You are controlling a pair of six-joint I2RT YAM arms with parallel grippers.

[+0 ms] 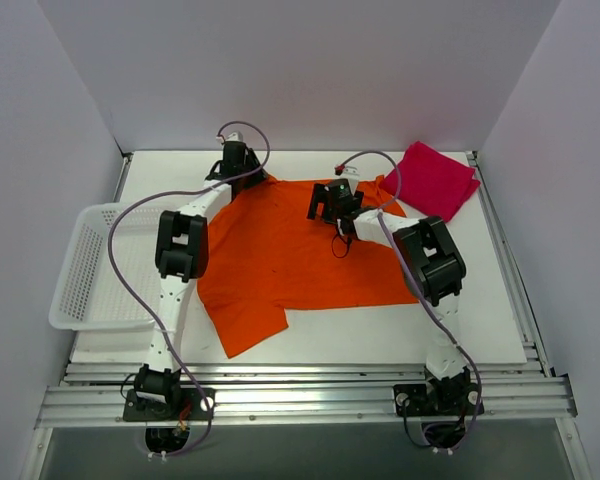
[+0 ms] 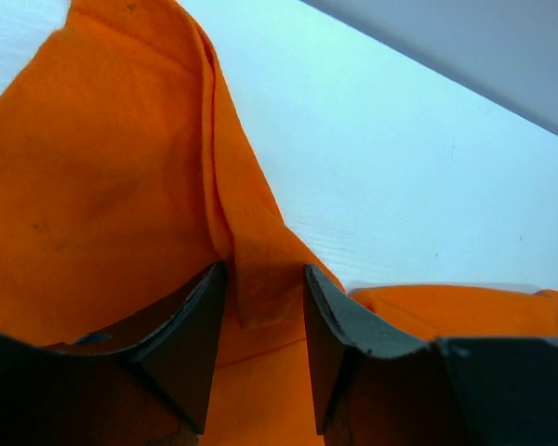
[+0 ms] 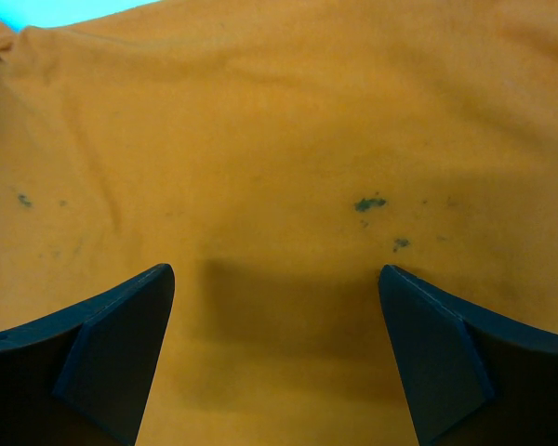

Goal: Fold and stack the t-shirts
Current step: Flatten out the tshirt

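Top view: the orange t-shirt (image 1: pixel 280 260) lies spread across the bench (image 1: pixel 480 320), and the red t-shirt (image 1: pixel 435 180) sits folded at the far right corner. Left wrist view: the left jaws are part open, around a raised ridge of orange cloth at the shirt's far edge. Right wrist view: the right jaws gape wide and empty over flat cloth, and should probably seize a matching edge so that both sides lift evenly.

The orange shirt (image 1: pixel 280 255) is plain bright orange, with some small dark specks (image 3: pixel 370 203) on the cloth. The red shirt (image 1: pixel 435 180) is plain crimson-pink. The basket (image 1: pixel 85 270) is white mesh. The bench (image 1: pixel 380 335) is white. The walls (image 1: pixel 300 70) are pale grey.
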